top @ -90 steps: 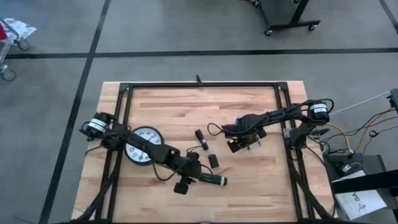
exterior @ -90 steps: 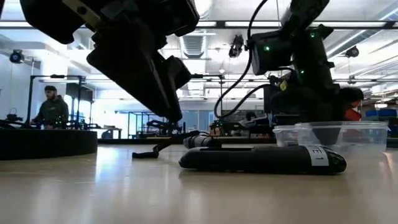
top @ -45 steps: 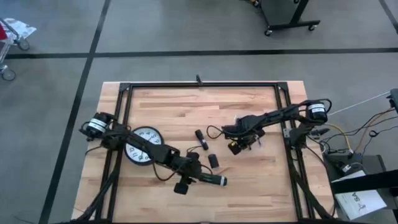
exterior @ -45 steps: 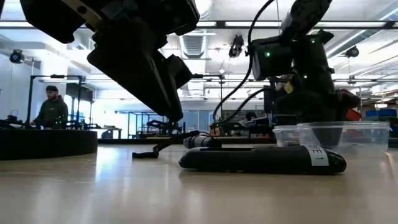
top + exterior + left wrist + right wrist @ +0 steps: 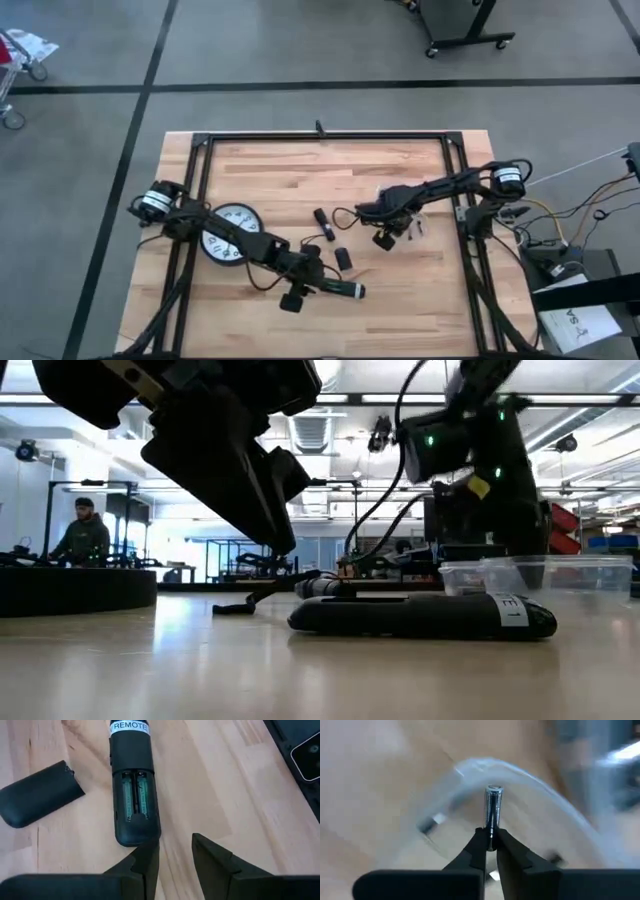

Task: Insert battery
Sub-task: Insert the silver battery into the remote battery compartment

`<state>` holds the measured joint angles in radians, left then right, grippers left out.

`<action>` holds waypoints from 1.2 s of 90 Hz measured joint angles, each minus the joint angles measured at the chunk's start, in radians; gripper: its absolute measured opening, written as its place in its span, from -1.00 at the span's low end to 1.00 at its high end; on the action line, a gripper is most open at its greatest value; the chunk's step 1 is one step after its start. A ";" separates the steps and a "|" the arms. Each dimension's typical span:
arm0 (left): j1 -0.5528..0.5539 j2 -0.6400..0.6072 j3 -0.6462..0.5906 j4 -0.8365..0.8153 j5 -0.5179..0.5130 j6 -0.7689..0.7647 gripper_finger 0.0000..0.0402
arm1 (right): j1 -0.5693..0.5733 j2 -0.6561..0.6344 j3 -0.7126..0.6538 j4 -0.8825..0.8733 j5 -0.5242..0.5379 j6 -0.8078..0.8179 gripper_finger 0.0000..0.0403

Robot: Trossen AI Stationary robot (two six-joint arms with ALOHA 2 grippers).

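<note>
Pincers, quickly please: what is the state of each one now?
Left pincer: open, empty, just short of the remote.
Right pincer: closed on a battery, over the clear container.

remote [image 5: 131, 785]: black, flat on table, compartment open | battery [image 5: 493, 815]: silver, pinched upright

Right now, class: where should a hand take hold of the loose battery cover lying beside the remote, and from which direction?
Grip the battery cover across its narrow width, near mid-length, coming straight down. It lies flat on the table, apart from the remote, so both long edges look reachable.
</note>
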<state>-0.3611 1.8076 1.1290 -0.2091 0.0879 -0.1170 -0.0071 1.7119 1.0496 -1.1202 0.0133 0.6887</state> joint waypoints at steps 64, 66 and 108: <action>-0.011 0.000 -0.006 0.096 0.000 -0.027 -0.51 | 0.339 0.089 0.348 0.200 -0.092 0.046 -0.99; -0.012 0.000 -0.006 0.096 0.000 -0.027 -0.51 | 0.340 0.106 0.352 0.216 -0.112 0.040 -0.99; -0.070 0.000 -0.075 0.225 -0.001 -0.076 -0.51 | 0.349 0.329 0.503 0.317 -0.196 -0.032 -0.99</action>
<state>-0.4315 1.8076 1.0536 0.0156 0.0867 -0.1928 0.3424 2.0407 1.5524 -0.8035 -0.1832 0.6565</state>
